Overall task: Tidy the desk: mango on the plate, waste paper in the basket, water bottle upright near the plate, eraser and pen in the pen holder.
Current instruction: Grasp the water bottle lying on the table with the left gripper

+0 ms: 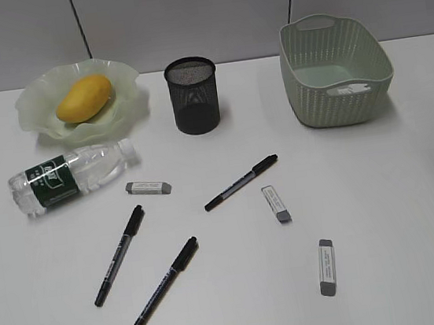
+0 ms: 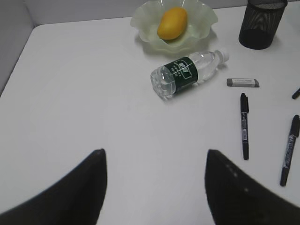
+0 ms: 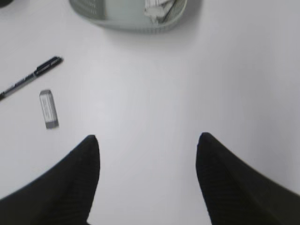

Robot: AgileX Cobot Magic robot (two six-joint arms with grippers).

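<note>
The mango (image 1: 83, 98) lies on the plate (image 1: 36, 105) at the back left. In front of it the water bottle (image 1: 72, 177) lies on its side on the desk (image 1: 396, 204). The pen holder (image 1: 193, 96) stands mid-back. The waste paper (image 1: 348, 89) sits inside the basket (image 1: 336, 68) at the back right. Three erasers (image 1: 148, 188) (image 1: 277, 203) (image 1: 326, 266) and three pens (image 1: 241, 182) (image 1: 119, 254) (image 1: 161, 290) lie loose. My left gripper (image 2: 154, 157) hangs open over bare desk, short of the bottle (image 2: 187, 74). My right gripper (image 3: 147, 140) is open and empty, near the basket (image 3: 122, 18).
Only a dark bit of my right arm shows in the exterior view, at the top right edge. A grey partition wall runs behind the desk. In the right wrist view a pen (image 3: 33, 75) and an eraser (image 3: 48, 108) lie to the left of the fingers.
</note>
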